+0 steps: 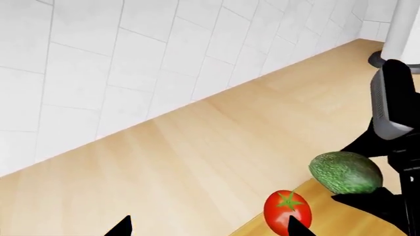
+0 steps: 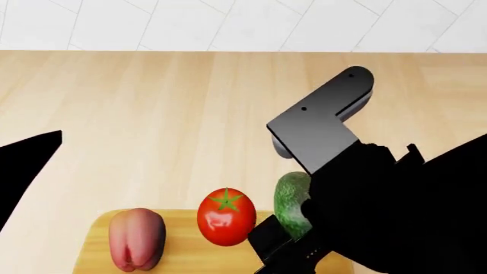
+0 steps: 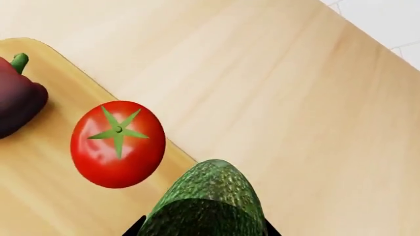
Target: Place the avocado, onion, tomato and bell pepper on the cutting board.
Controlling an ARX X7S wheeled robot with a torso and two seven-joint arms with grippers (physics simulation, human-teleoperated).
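Note:
My right gripper (image 3: 202, 229) is shut on the dark green avocado (image 3: 210, 196), which hangs by the far right edge of the golden cutting board (image 2: 182, 254). The glossy red tomato (image 2: 226, 217) sits at the board's far edge, just left of the avocado (image 2: 292, 202). A dull pinkish bell pepper (image 2: 137, 238) lies on the board's left part. The left gripper (image 1: 210, 231) is open with nothing between its fingers, and the tomato (image 1: 286, 211) shows beside one fingertip. The onion is out of view.
Pale wooden countertop (image 2: 152, 103) stretches back to a white tiled wall (image 2: 228, 23). A white object with a dark round base (image 1: 387, 54) stands on the counter against the wall. My left arm (image 2: 23, 165) enters at the head view's left edge.

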